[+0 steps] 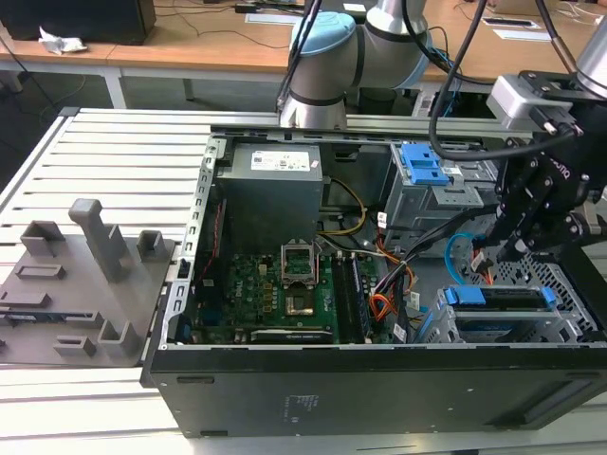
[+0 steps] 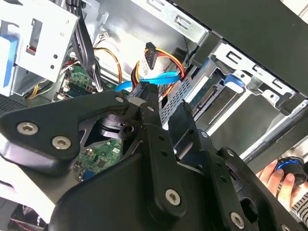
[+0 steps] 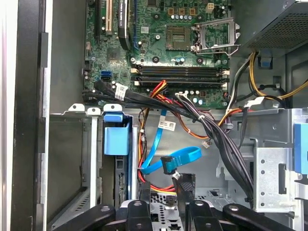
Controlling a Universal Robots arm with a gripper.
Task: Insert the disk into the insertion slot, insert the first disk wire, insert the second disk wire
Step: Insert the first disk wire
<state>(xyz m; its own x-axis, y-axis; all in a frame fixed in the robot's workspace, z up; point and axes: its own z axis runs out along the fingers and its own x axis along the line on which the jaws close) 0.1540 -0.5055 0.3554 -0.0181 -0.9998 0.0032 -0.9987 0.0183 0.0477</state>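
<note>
Case wall [image 1: 379,389]: black, nearest, exterior view.
Disk [image 1: 498,299]: seated in insertion slot [image 1: 569,282] there.
Gripper [image 1: 505,249]: above disk; part open.
First disk wire [image 2: 162,54]: second wrist view, end unplugged, beyond gripper.
Second disk wire [image 3: 185,156]: first wrist view, blue loop.

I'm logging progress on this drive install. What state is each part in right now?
disk: sitting in the insertion slot.
insertion slot: occupied by the disk.
first disk wire: plug hanging free, not connected.
second disk wire: looped, plug hanging free.
gripper: open, holding nothing, close to the two plugs.
computer case: side open, interior exposed.
</note>
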